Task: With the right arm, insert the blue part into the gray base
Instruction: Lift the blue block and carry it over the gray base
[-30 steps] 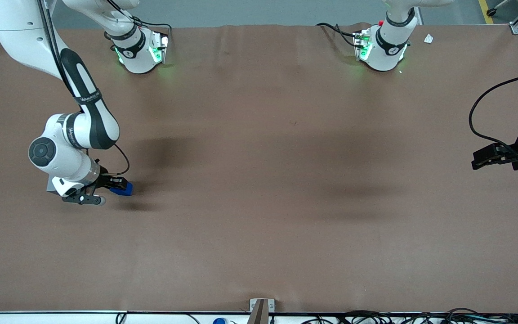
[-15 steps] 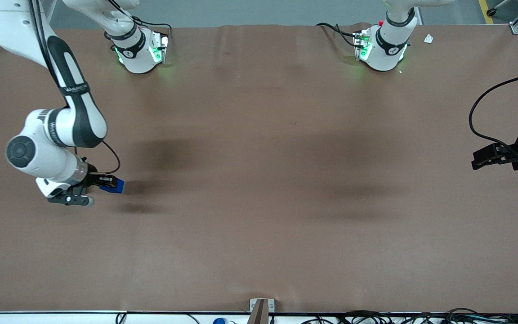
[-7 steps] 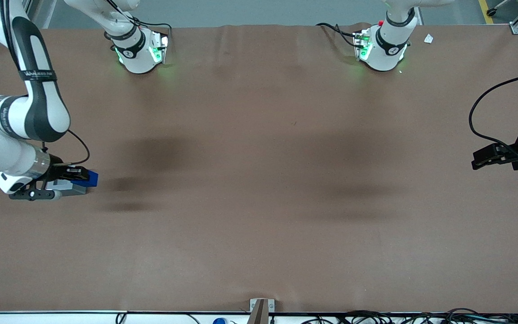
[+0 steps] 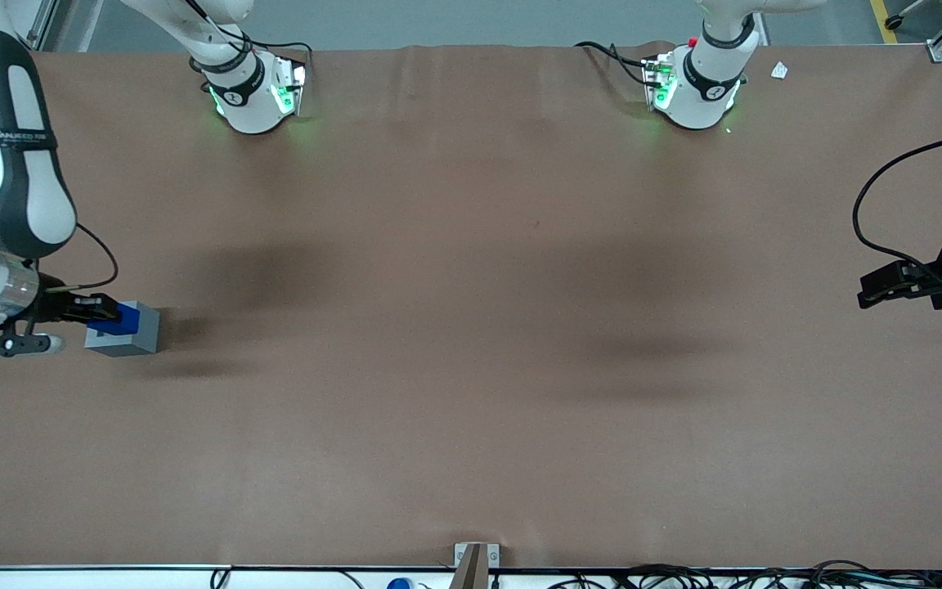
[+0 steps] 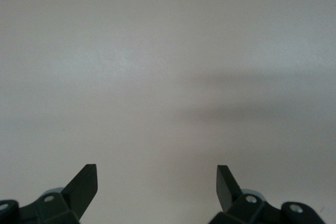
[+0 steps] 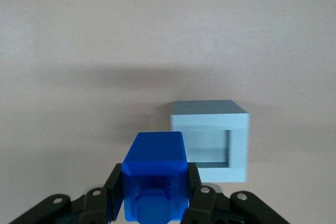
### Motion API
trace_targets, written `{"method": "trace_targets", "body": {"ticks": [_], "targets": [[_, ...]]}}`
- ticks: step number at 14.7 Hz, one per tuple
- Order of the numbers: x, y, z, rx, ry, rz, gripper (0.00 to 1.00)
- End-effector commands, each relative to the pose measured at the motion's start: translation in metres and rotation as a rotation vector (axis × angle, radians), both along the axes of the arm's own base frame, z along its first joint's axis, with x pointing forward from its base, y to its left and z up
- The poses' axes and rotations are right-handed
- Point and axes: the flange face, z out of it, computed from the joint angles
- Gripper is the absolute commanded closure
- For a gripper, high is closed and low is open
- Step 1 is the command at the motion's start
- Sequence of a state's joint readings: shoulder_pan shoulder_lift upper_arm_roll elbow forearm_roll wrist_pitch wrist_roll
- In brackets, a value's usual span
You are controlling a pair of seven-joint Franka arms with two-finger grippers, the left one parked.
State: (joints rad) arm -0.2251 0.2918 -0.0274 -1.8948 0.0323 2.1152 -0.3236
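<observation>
The table (image 4: 471,368) is covered by a brown sheet, and soft shadows are cast across it. The base (image 4: 134,339), a gray cube, is set on the sheet toward the working arm's end. In the wrist view its recess is seen as a square opening (image 6: 210,148). Two white arm pedestals (image 4: 254,98) (image 4: 696,94) are mounted at the edge farthest from the front camera, and a small white scrap (image 4: 779,71) lies near one of them. A metal bracket (image 4: 475,558) is fixed at the nearest edge. The gripper (image 4: 103,312) is held above the base, clamped on the blue part (image 6: 155,166), which is kept off the sheet.
</observation>
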Motion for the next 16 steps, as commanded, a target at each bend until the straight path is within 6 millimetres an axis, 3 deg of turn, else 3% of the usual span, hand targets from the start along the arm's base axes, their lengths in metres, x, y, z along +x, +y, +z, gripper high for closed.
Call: {"method": "trace_targets", "body": {"ticks": [1, 16], "targets": [[-0.010, -0.014, 0.005, -0.005, -0.032, 0.004, 0.90], [-0.019, -0.042, -0.012, -0.032, -0.107, -0.032, 0.90]]}}
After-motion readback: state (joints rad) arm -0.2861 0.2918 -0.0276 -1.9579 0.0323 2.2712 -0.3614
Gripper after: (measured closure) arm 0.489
